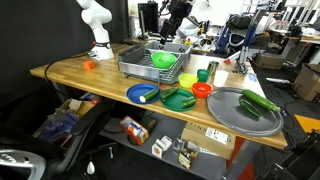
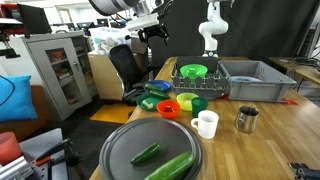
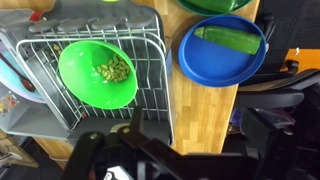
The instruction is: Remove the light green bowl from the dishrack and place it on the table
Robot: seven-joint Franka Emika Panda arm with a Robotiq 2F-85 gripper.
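Raised gripper (image 2: 155,37), jaws apart

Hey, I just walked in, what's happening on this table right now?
A robot arm's gripper hangs in the air above the dishrack, with nothing visibly in it. The light green bowl sits in the rack with some pale pieces inside. It has not yet been lifted out onto the table.

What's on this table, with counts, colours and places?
table: one, light wood
dishrack: one, grey wire, on the table
light green bowl: one, lime, in the dishrack
blue plate: one, blue, beside the dishrack
orange bowl: one, orange, near the blue plate
round tray: one, grey, table end
cucumbers: five, green, one on blue plate, two on green plate, two on round tray
mug: one, white, by the round tray
metal cup: one, silver, beside the mug
gripper: one, black, above the dishrack
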